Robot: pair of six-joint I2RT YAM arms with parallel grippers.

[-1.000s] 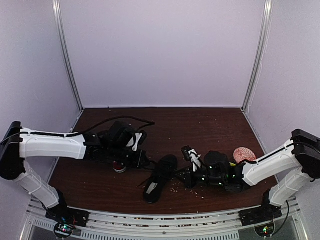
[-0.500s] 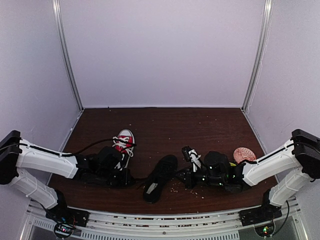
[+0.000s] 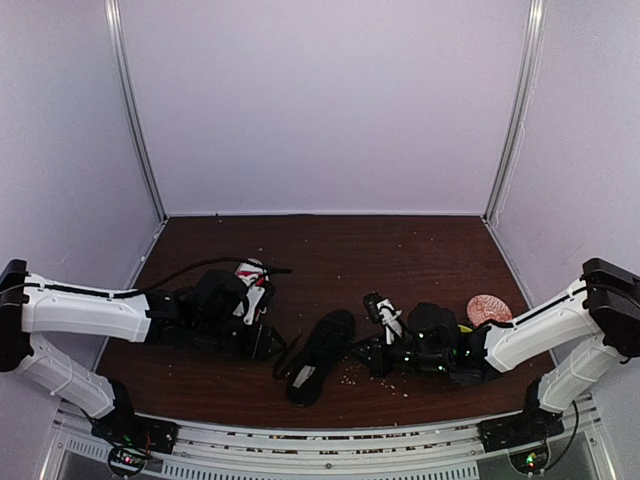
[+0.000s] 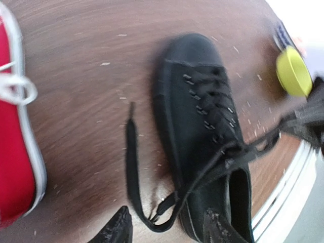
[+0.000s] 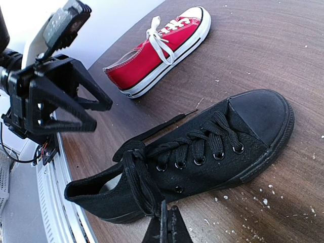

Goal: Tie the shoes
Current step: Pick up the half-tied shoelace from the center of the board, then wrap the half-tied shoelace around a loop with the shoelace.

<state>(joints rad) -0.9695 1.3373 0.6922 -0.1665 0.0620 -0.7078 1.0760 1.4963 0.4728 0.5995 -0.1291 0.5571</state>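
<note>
Between the fingertips of the left hand [image 4: 167,230], a loop of black lace [image 4: 132,167] is seen lying on the bench [image 4: 91,91]. The fingers of this hand are held apart, about halfway wide, and nothing is pinched by them. Just ahead of the hand the black shoe [image 4: 202,136] is set on its sole, with the toe pointed away from the hand. Close beside the hand the red sneaker [image 4: 15,152] is found, and a bow seems to be made already in its white laces [image 5: 157,38].

The right hand [image 5: 164,225] is shut tight on another part of the black lace. That part is stretched straight from the top eyelets to this hand. The black shoe is laid sideways just in front of it.

The shoe is judged to be small, light and soft. It could be dragged across the smooth bench if the lace is pulled hard, so a gentle pull is called for. The lace is thin and floppy and could slip from a loose pinch. The free strand is best taken where it lies flat on the bench, a little behind its stiff tip. It should be pinched across its flat side.
</note>
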